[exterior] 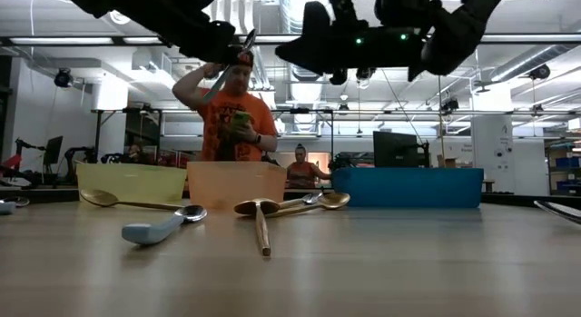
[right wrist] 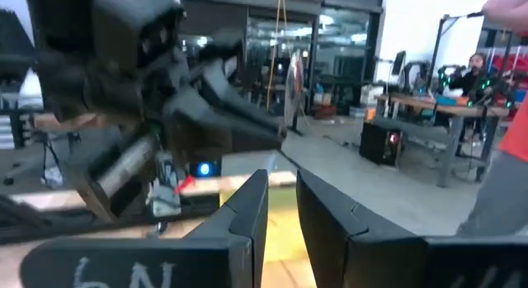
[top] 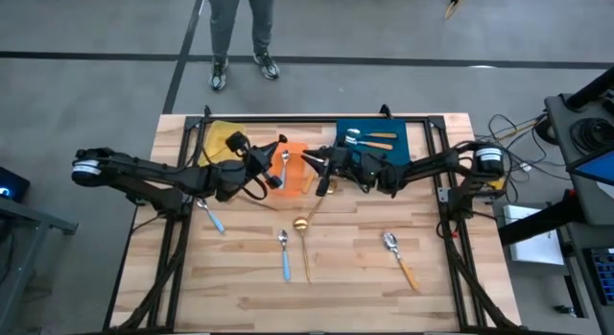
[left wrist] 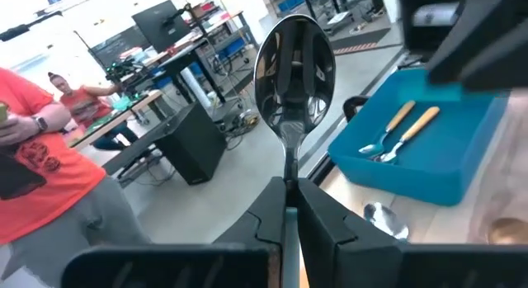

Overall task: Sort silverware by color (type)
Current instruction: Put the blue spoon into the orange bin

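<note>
High view: left gripper [top: 271, 162] sits over the orange bin [top: 291, 168], clamped on a spoon [left wrist: 294, 77], bowl end sticking out past the fingertips, handle hidden between them. Right gripper [top: 324, 160] is just beside it, between orange bin and blue bin [top: 411, 143], fingers a narrow gap apart, nothing in them. Blue bin holds two orange-handled spoons [top: 369, 138]. Yellow bin [top: 216, 140] sits at the far left of the row. Loose on the table: two blue-handled spoons [top: 284, 253], three gold spoons [top: 302, 234], one orange-handled spoon [top: 400, 258] nearer the right. Person [exterior: 234, 113] stands behind the table.
</note>
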